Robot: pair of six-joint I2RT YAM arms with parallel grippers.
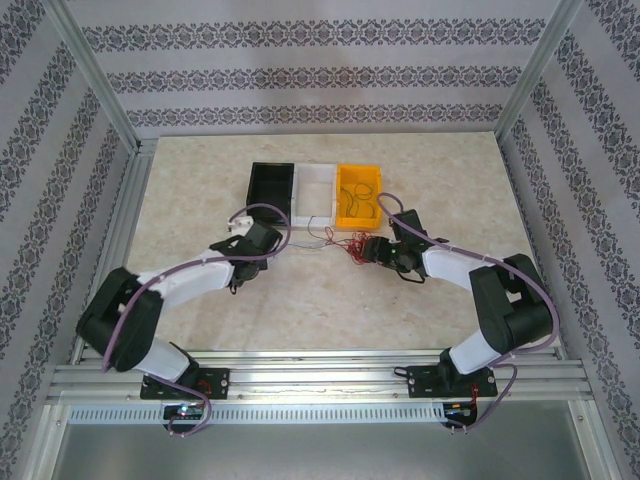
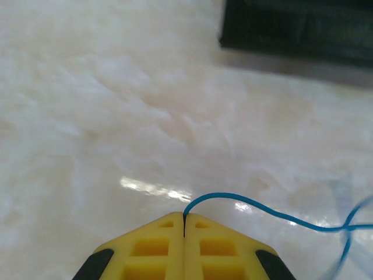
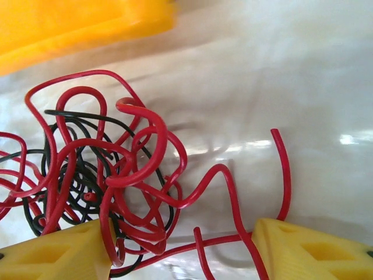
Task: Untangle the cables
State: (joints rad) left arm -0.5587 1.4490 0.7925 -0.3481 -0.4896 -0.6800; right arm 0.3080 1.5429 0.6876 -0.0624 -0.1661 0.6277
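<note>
Broadly, the desk [image 1: 200, 300] is pale and glossy, so anything light will probably slide on it rather than stay put. Along its far side stand a black bin [image 1: 270, 188], a white bin [image 1: 314, 190] and a yellow bin [image 1: 360, 193] in a row. The cables [image 1: 335, 240] lie just in front of them, between the two arms.

The right gripper [image 3: 180, 239] is spread wide, one finger at each side of the bundle's near edge, grasping nothing. The left gripper [image 2: 184, 224] is clenched, with a blue-green wire [image 2: 262, 211] pinched in the seam between its fingers and arcing off to the right.

The bundle itself is mostly red wires [image 3: 145, 112] looped through thinner black wires [image 3: 70, 112]. I judge them very light and springy. They hold their curls, so a pull on one will likely drag the whole knot across the smooth top unless the rest is pinned.

The best hold looks like a free end, such as the red tail [image 3: 286, 175] standing clear on the right. In the dense middle the fingers would catch several strands at once.
</note>
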